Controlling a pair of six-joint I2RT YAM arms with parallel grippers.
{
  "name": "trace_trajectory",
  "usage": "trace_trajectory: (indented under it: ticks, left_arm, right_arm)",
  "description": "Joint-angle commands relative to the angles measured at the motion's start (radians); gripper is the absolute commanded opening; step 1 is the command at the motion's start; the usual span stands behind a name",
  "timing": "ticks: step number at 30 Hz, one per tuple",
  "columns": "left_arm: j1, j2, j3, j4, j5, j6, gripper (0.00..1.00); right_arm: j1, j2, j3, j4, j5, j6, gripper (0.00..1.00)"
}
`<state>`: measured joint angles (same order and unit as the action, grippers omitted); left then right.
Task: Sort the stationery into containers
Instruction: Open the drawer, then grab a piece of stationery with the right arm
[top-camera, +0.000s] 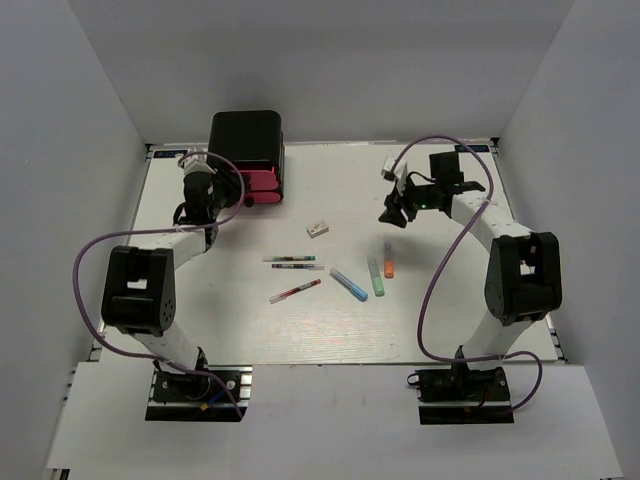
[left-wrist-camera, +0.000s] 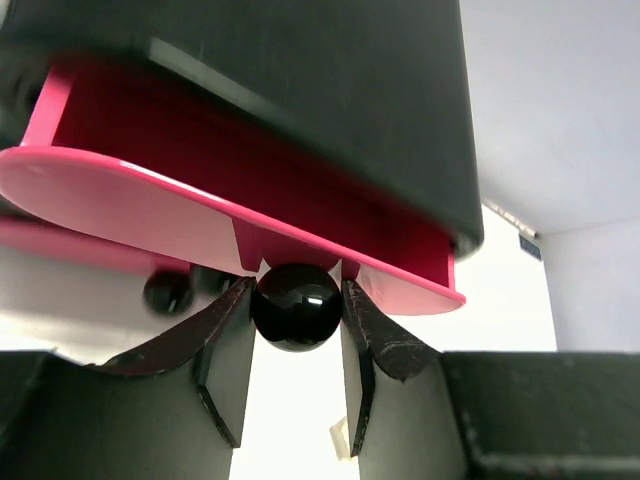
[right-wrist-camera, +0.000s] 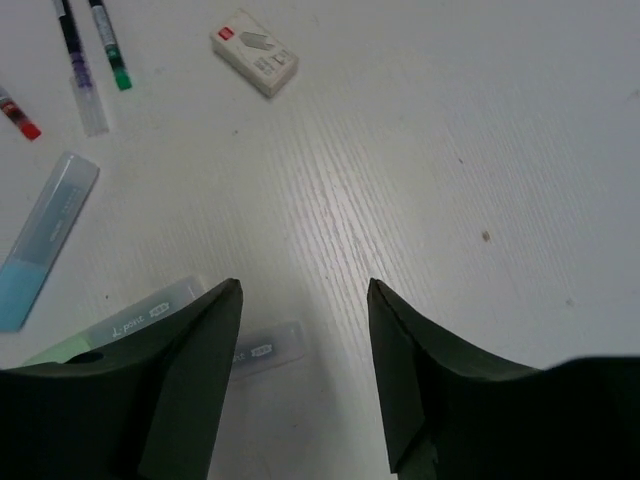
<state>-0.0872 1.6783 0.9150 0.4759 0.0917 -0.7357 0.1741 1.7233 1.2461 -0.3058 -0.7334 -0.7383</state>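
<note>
Left wrist view: left gripper (left-wrist-camera: 296, 292) clamps the glossy black knob (left-wrist-camera: 295, 310) of a pink drawer (left-wrist-camera: 150, 200).
The drawer juts from the black cabinet (top-camera: 245, 138) at the table's (top-camera: 450, 300) far left. The right gripper (right-wrist-camera: 305, 295) gapes wide above bare table.

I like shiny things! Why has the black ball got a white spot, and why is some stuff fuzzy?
In the left wrist view the knob catches a small white glint, and the pink drawer and cabinet, very near the lens, look soft. In the right wrist view the table has a pale sheen, yet the eraser is sharp. The top external view is softly lit.
</note>
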Motion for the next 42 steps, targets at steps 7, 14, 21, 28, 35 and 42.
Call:
trace_trajectory:
  ticks: [7,14,21,28,35,42]
  left_arm:
    - [0.000,-0.227,-0.180,-0.031,0.005,0.065,0.22]
    - [0.000,-0.253,-0.162,-0.089,0.017,0.076,0.84]
    - [0.009,-0.373,-0.209,-0.180,0.017,0.127,0.86]
    - [0.009,-0.537,-0.264,-0.295,0.017,0.145,0.86]
    - [0.009,-0.693,-0.303,-0.424,-0.001,0.154,0.87]
    - [0.009,-0.750,-0.332,-0.461,-0.012,0.125,0.87]
  right_arm:
    - [0.085,0.094,0.091,-0.266,-0.236,-0.653,0.89]
    - [0.223,0.359,0.395,-0.276,-0.180,-0.619,0.77]
    - [0.292,0.504,0.555,-0.286,-0.107,-0.599,0.75]
    - [0.308,0.573,0.562,-0.211,-0.074,-0.521,0.72]
    - [0.324,0.639,0.601,-0.161,-0.008,-0.438,0.71]
    - [0.332,0.700,0.684,-0.347,0.009,-0.542,0.32]
